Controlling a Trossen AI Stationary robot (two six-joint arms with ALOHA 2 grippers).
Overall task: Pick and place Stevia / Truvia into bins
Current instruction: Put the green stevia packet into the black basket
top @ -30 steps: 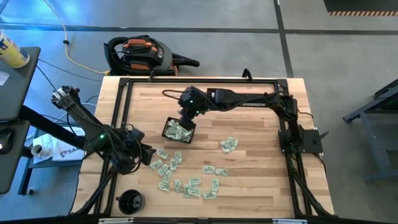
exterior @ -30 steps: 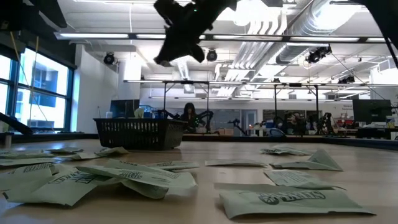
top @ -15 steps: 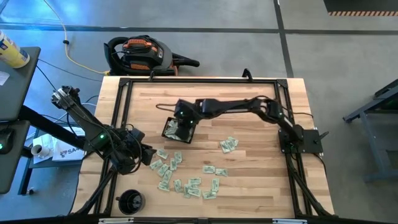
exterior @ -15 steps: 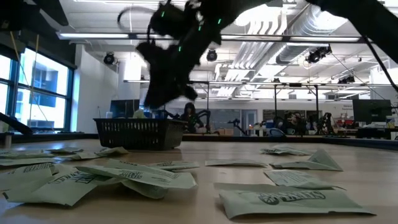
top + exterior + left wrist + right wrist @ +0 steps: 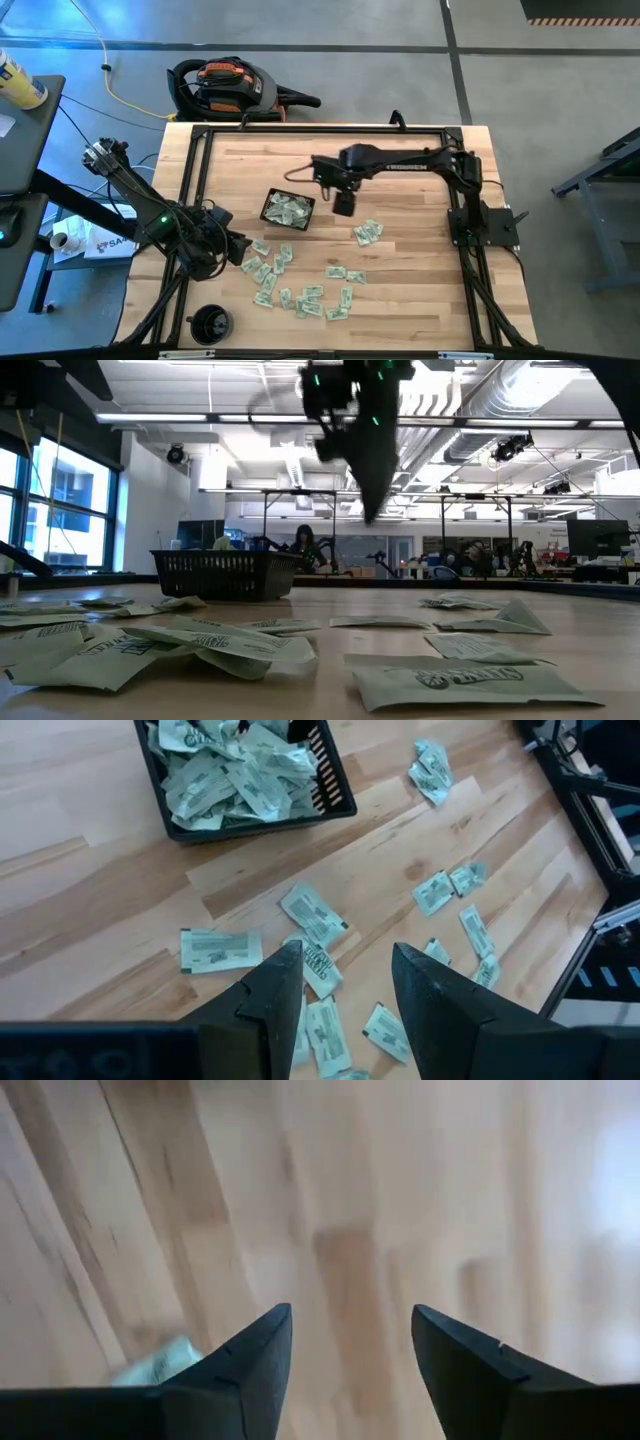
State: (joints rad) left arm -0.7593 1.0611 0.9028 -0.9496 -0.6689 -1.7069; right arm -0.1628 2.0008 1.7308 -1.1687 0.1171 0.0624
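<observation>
The bin, a small black mesh tray (image 5: 287,210) (image 5: 240,780) (image 5: 225,575), stands on the wooden table left of centre with several pale green Stevia sachets in it. More sachets (image 5: 300,290) (image 5: 315,915) lie flat on the table nearer the front, and a small cluster (image 5: 368,233) lies to the tray's right. My right gripper (image 5: 343,205) (image 5: 350,1340) (image 5: 372,510) hangs open, pointing down above bare wood between the tray and that cluster. My left gripper (image 5: 235,248) (image 5: 345,990) stands open above the loose sachets at the front left.
A round black cup (image 5: 210,322) sits at the front left corner. Black frame rails (image 5: 470,200) run along the table's edges. A vacuum cleaner (image 5: 225,85) lies on the floor behind the table. Bare wood lies behind the tray.
My right gripper has dipped over the tray, then swung away from it toward the table's right edge, and has tipped from a slant to point straight down. My left arm has kept still.
</observation>
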